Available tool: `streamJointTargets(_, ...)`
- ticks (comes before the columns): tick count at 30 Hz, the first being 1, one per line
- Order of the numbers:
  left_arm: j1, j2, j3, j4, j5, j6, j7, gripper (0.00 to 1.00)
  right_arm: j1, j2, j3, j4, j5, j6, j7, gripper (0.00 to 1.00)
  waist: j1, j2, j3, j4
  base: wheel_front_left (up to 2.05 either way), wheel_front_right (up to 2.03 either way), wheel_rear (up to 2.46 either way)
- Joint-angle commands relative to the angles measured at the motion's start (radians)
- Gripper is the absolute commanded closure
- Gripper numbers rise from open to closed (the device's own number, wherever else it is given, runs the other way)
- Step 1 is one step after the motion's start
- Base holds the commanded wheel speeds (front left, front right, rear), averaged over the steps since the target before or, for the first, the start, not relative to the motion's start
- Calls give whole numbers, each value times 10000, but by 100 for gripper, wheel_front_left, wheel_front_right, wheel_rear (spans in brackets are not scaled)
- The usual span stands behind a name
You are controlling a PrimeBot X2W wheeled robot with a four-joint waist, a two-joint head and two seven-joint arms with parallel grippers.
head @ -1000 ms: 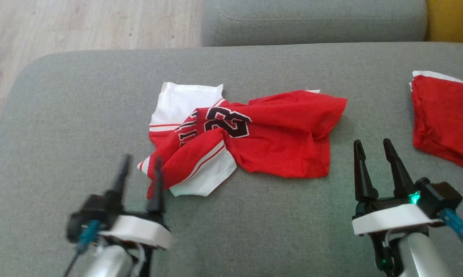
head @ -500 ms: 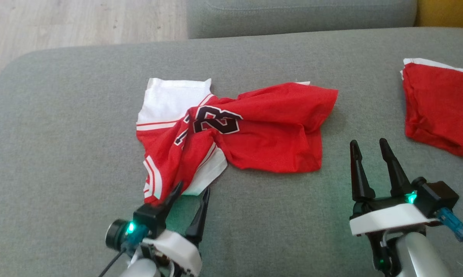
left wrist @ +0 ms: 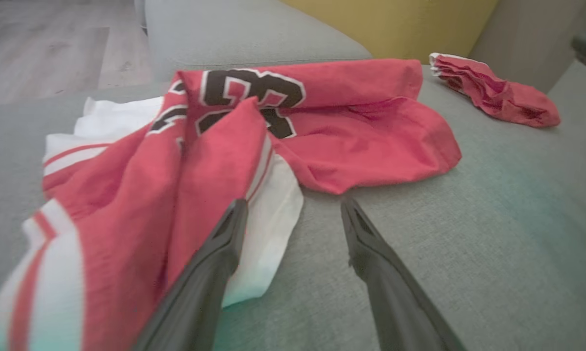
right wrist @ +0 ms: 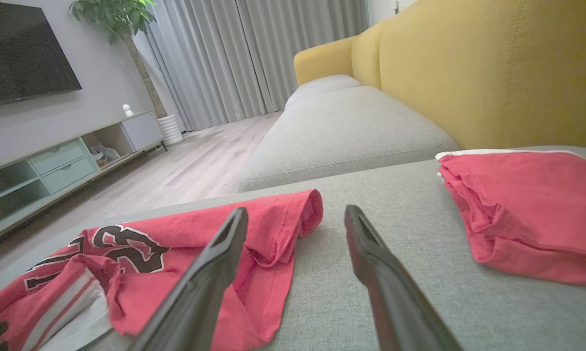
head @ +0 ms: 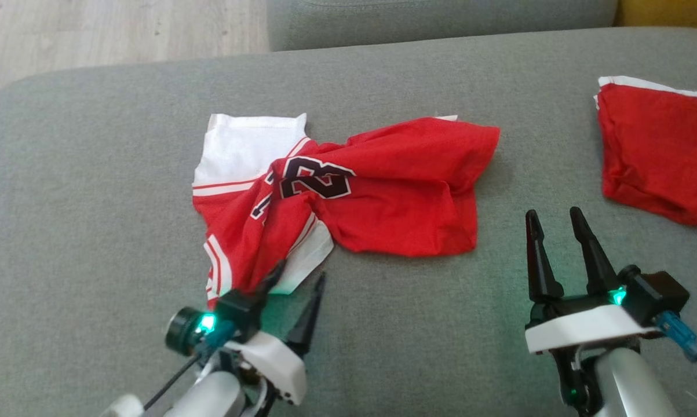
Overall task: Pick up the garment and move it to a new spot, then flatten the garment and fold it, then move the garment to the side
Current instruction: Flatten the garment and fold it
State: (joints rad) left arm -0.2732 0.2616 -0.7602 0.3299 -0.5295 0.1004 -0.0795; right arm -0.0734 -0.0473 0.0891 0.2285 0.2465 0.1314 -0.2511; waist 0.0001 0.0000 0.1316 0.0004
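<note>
Head view showing the garment (head: pixel 383 197) lying crumpled on the middle of the sofa (head: pixel 93 174), left claw (head: pixel 302 270) gaping wide at its near white corner, right claw (head: pixel 553 211) likewise apart and empty further right, with flattening, folding and moving aside seemingly all remaining.

Red jersey (head: pixel 394 191), black number (head: pixel 316 178), probably 23

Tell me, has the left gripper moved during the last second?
Yes. Judged against the garment, the left gripper went rightward, from the striped red corner to the white sleeve edge.
</note>
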Motion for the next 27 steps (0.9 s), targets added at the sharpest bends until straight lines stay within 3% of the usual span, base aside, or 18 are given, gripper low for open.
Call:
streamJointTargets(1,-614,76,156,-249,132,-96,45,0,-460,-29,282,-267,36,-7,-107,0,-1,0,55,-66,0,0,0)
streamJointTargets(5,-687,-35,-159,76,138,-247,467,0,-523,-29,355,-233,75,-7,-107,0,-1,0,127,-234,0,0,0)
streamJointTargets(13,-1111,116,-62,1348,519,567,812,0,-608,-29,372,-237,99,-7,-107,0,-1,0,264,-556,0,0,0)
streamJointTargets(20,-1411,296,-307,2121,764,598,1204,0,-595,-29,376,-215,104,-7,-107,0,-1,0,225,-619,0,0,0)
streamJointTargets(21,-1433,325,-361,2163,774,518,1241,69,-578,-29,363,-209,108,-7,-107,0,-1,0,191,-602,0,0,0)
streamJointTargets(22,-1447,358,-422,2180,772,402,1273,100,-558,-29,347,-205,115,-7,-107,0,-1,0,149,-575,0,0,0)
streamJointTargets(27,-1483,714,-791,1916,845,-304,1341,100,-452,-29,288,-207,147,-7,-107,0,-1,0,-95,-333,0,0,0)
